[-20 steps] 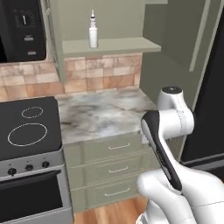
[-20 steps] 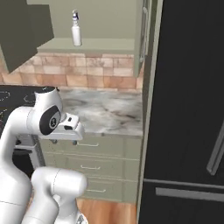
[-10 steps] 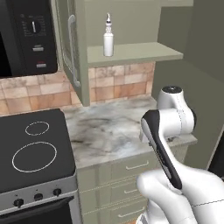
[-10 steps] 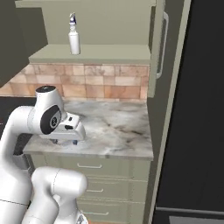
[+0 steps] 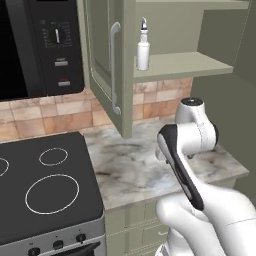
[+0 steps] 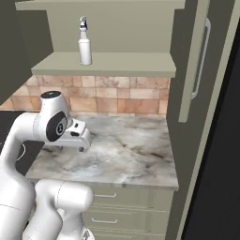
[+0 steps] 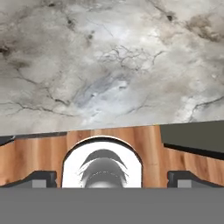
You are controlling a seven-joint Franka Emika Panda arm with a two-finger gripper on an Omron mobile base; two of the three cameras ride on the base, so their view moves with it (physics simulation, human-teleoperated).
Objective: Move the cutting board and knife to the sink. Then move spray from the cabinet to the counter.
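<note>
While the cabinet (image 5: pixel 107 65) stood with its door swung open, the spray (image 5: pixel 143 50) sat upright on the cabinet shelf (image 6: pixel 108 64), toward the shelf's left end, at about 12 o'clock in the left base view and 11 o'clock in the right base view. Below it lay the marbled tabletop (image 6: pixel 126 152), backed by tan tiles (image 6: pixel 112 96), with pale green drawers (image 6: pixel 117 213) under its front edge. A black stovetop (image 5: pixel 45 185) adjoined the tabletop at 8 o'clock in the left base view, and a black microwave (image 5: pixel 37 47) hung above it at 10 o'clock. The tool (image 6: pixel 77 140) hovered low over the tabletop, pointing down at the stone, well below the spray and apart from it. Its two fingertips (image 7: pixel 41 178) stood spread wide at the bottom corners of the hand view, released, with nothing between them.
</note>
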